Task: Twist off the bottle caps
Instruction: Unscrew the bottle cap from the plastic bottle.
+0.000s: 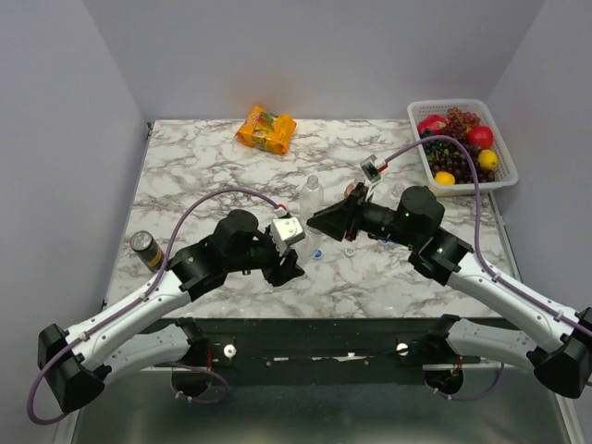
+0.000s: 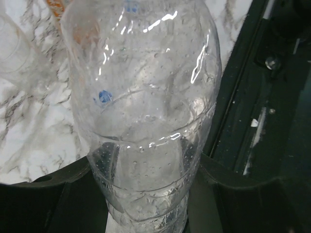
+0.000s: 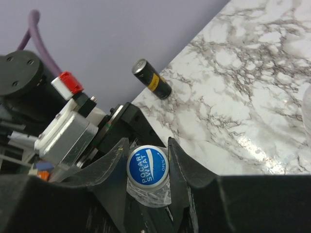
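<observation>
My left gripper (image 2: 146,177) (image 1: 289,266) is shut on the lower body of a clear, colourless bottle (image 2: 146,97), which fills the left wrist view. That bottle's blue cap (image 3: 147,165), printed "Pocari Sweat", sits between the fingers of my right gripper (image 3: 147,160) (image 1: 316,222), and both jaws press against its sides. In the top view the two grippers meet over the table's middle and hide the held bottle. Another clear bottle (image 1: 312,194) stands upright just behind them. A loose blue cap (image 1: 317,252) lies on the marble close to the grippers.
A dark can with a yellow band (image 1: 145,248) (image 3: 152,79) stands at the left table edge. An orange snack packet (image 1: 266,128) sits at the back. A white basket (image 1: 504,176) of fruit stands at the back right. Purple cables arc over both arms.
</observation>
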Action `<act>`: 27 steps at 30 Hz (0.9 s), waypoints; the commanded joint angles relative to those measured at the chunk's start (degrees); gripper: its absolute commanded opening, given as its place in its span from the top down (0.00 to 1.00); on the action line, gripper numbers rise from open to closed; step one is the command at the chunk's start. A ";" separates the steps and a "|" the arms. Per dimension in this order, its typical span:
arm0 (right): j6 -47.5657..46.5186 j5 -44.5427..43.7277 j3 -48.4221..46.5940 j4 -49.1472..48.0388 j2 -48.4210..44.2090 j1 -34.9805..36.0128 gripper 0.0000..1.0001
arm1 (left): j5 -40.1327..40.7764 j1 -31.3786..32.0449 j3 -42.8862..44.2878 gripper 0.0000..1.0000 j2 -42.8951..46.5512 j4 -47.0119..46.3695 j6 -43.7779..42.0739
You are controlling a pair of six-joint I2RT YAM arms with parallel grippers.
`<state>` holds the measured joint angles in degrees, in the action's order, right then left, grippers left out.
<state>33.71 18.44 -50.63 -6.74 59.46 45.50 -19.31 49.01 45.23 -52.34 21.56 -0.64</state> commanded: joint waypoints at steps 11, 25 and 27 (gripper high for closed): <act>-13.15 37.10 2.46 -1.61 -2.68 -4.27 0.82 | -37.20 -3.92 -0.85 0.77 0.83 -8.64 0.38; -11.30 26.83 0.97 3.58 -6.37 -4.63 0.30 | -29.03 -5.68 -0.76 0.77 -0.22 -7.41 1.88; -11.22 26.21 1.06 3.75 -6.90 -4.63 0.25 | -28.42 -5.60 -0.67 0.77 -0.31 -7.15 1.70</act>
<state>22.41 47.11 -49.58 -5.41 54.08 41.15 -50.24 43.57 43.35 -52.21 15.44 1.65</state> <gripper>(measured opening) 0.709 0.604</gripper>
